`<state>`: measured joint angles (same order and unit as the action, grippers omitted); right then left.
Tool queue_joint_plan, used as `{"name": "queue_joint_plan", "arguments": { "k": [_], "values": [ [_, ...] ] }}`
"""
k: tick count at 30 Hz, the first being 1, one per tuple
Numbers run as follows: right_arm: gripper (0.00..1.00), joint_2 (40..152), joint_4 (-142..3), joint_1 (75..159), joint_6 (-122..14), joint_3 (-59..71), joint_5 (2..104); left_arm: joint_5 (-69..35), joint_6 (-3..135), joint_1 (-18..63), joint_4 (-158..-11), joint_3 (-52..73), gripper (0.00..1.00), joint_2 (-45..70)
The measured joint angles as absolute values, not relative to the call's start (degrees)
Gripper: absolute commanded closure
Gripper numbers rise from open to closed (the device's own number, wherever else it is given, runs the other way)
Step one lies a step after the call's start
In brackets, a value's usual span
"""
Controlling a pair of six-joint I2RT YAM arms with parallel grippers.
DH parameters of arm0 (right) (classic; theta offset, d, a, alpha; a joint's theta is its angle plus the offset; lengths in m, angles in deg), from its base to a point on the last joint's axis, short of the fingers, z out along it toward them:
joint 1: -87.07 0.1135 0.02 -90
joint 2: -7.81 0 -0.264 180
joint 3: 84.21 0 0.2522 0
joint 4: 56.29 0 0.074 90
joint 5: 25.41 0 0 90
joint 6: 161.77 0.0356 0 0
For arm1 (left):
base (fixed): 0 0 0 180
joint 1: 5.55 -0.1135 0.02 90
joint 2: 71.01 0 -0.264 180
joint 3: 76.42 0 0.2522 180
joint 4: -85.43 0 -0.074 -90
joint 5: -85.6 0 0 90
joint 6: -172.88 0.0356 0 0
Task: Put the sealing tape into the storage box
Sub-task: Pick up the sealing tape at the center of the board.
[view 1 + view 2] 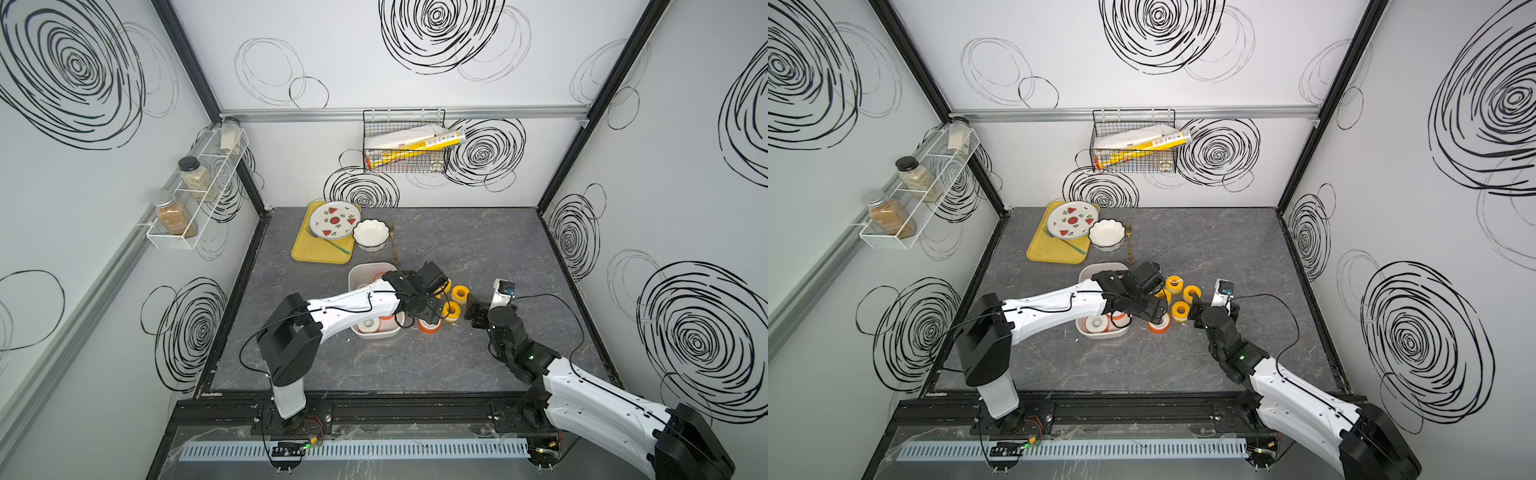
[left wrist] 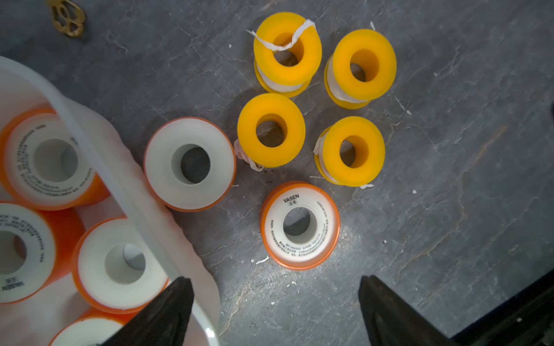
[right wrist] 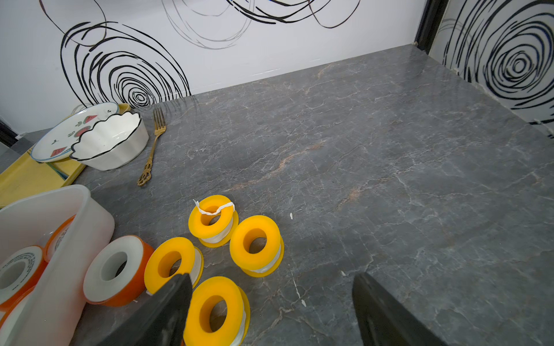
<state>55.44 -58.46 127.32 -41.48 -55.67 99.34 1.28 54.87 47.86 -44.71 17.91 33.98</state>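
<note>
Box part-filled, six spools left out.
At least four orange rolls of sealing tape [image 2: 120,263] lie in the storage box [image 2: 99,155]; two orange spools [image 2: 299,226] and four yellow spools [image 2: 271,130] sit on the surface [image 2: 449,209] beside it. Left pincer [image 2: 273,281] and right pincer [image 3: 269,277] both gape, holding nothing.

Yellow and orange popping against grey stone

The tabletop [image 3: 359,149] is showing dark grey marble with white and rusty veins. Four yellow tape spools [image 2: 364,64] are flashing white windings; two orange-flanged tape spools [image 2: 299,225] by the milky white storage box [image 2: 99,155] are showing white faces. In a top view, around 11 to 12 o'clock from the box, a yellow tray [image 1: 316,251], a white plate [image 1: 345,216] dotted with red watermelon slices, a black-rimmed white bowl [image 1: 371,235] and a gold fork [image 1: 393,245] are sitting. The walls [image 1: 374,62] are sporting black scribbled spirals on white.
</note>
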Motion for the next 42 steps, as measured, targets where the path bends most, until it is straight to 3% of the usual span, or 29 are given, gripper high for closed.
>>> {"name": "queue_joint_plan", "arguments": {
  "k": [24,42],
  "values": [
    [0.11,55.5,-58.4,127.2,-41.3,-55.7,99.3,1.4,55.5,50.0,-43.3,23.4,0.07,46.3],
    [0.10,55.6,-58.4,127.1,-41.3,-55.7,99.3,2.2,54.5,50.6,-43.7,24.2,0.38,48.7]
  ]
}}
